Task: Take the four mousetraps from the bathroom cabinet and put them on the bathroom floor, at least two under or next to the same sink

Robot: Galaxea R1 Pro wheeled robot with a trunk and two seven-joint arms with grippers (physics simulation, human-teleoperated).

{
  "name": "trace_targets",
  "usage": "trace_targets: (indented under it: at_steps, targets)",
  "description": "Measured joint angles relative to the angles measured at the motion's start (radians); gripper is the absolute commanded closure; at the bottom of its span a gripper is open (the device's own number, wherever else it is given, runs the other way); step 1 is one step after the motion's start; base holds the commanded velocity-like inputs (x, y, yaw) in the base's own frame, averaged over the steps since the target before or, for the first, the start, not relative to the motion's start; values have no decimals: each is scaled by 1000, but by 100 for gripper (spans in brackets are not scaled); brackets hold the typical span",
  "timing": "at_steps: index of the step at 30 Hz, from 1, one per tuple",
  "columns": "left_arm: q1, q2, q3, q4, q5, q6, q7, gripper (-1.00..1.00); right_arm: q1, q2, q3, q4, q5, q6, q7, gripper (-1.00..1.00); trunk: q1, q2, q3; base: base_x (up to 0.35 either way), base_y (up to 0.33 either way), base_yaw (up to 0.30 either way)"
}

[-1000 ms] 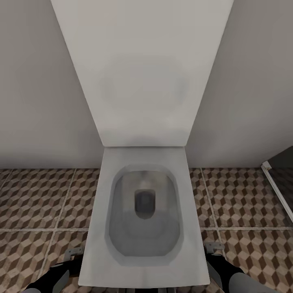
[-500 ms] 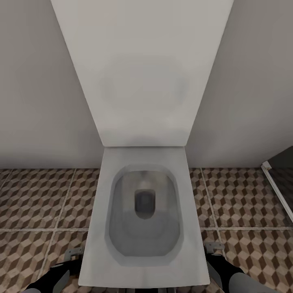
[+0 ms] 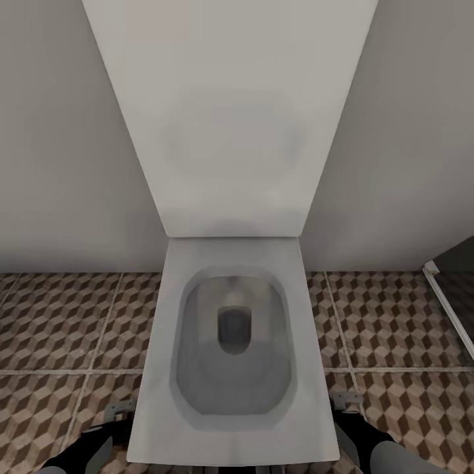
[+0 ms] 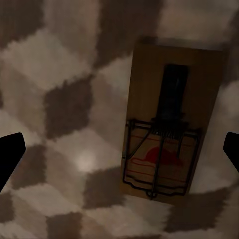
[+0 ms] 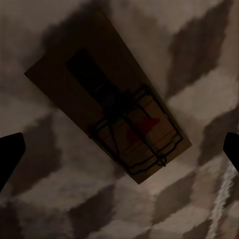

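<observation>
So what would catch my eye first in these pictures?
The white toilet, lid raised against the wall, stands dead centre in the head view on the cube-patterned bathroom floor. Each wrist view shows a mousetrap lying flat on those tiles: one below the left pincer, another below the right pincer.

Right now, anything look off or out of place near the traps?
Nothing damaged or spilled. One mousetrap lies flat on the cube-pattern floor below the open left pincer, another mousetrap below the open right pincer. The odd part: the head view faces a toilet, not a sink.
</observation>
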Motion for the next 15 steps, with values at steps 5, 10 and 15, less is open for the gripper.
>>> trace_targets:
  at_steps: [5, 10, 15]
  targets:
    - [0, 1, -1, -7, -1, -4, -1, -100, 0, 0, 0, 0, 0, 0, -1, -100, 0, 0, 0, 0, 0, 0]
    - [0, 2, 0, -17, -2, -9, -3, -100, 0, 0, 0, 0, 0, 0, 0, -100, 0, 0, 0, 0, 0, 0]
    - [0, 2, -1, -21, -2, -11, -3, -100, 0, 0, 0, 0, 0, 0, -1, -100, 0, 0, 0, 0, 0, 0]
